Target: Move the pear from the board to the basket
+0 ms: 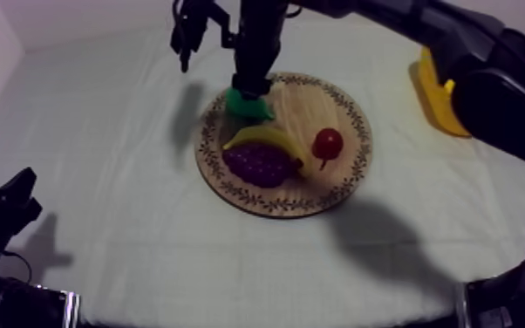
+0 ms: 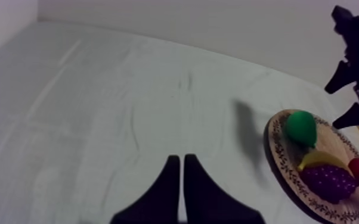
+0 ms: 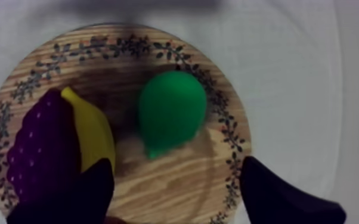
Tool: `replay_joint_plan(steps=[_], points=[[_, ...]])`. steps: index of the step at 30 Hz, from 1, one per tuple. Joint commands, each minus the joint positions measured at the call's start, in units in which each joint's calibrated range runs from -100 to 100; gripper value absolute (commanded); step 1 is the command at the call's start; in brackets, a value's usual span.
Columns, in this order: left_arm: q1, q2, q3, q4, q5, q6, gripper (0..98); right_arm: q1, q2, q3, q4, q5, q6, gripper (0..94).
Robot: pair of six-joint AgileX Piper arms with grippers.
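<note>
A green pear (image 1: 248,105) lies on the far left part of the round wooden board (image 1: 344,113). My right gripper (image 1: 250,85) comes down from the upper right and hangs just above the pear. In the right wrist view its black fingers (image 3: 101,187) stand wide apart, open, with the pear (image 3: 171,113) ahead of them over the board (image 3: 116,44). The yellow basket (image 1: 439,96) stands at the far right, partly hidden by the right arm. My left gripper (image 1: 11,208) rests low at the left, its fingers (image 2: 182,182) together in a narrow wedge, shut on nothing.
Also on the board are a banana (image 1: 262,135), a bunch of purple grapes (image 1: 262,164) and a small red fruit (image 1: 328,142). In the right wrist view the banana (image 3: 89,131) and grapes (image 3: 39,149) lie close beside the pear. Bare cloth surrounds the board.
</note>
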Motion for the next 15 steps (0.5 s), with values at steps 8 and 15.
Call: replay_joint_plan(steps=[8, 15], points=[[0.0, 0.0, 0.0, -0.02, 0.0, 0.0, 0.1, 0.3, 14.1, -13.7, -0.3, 0.8, -0.7, 62.6], [0.0, 0.0, 0.0, -0.02, 0.0, 0.0, 0.1, 0.8, 18.5, -17.5, -0.4, 0.1, -0.9, 52.1]])
